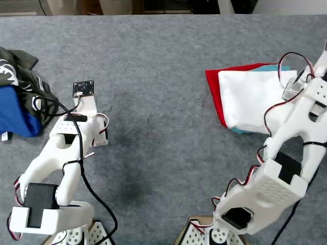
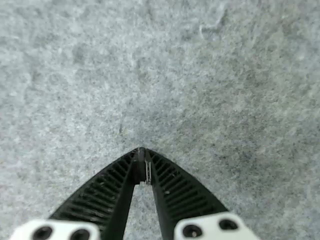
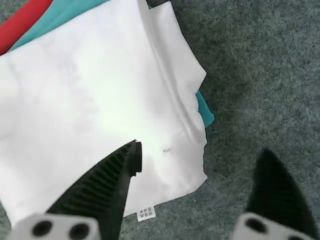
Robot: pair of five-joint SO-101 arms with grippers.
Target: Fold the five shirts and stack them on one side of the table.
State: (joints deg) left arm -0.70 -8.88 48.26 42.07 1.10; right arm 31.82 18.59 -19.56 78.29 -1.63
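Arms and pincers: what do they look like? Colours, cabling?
The left arm and right arm have white printed shells with black motor blocks. Thin red, white and black wires loop past the joints, and the left arm also carries a thicker black cable. The left pincer and right pincer are black, ribbed and tapered to points, on white mounts with screw holes.

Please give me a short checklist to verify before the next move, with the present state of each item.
1. Right gripper open, holding nothing: ok.
2. Left gripper empty: ok, shut above bare table.
3. White shirt folded on teal shirt and red shirt: ok.
4. All five folded: not ok; black shirt and blue shirt lie crumpled on the opposite side.
5. Left gripper open for grasping: not ok.
6. Stack's edge behind the arm: visible in the right wrist view, with teal showing under the white shirt.
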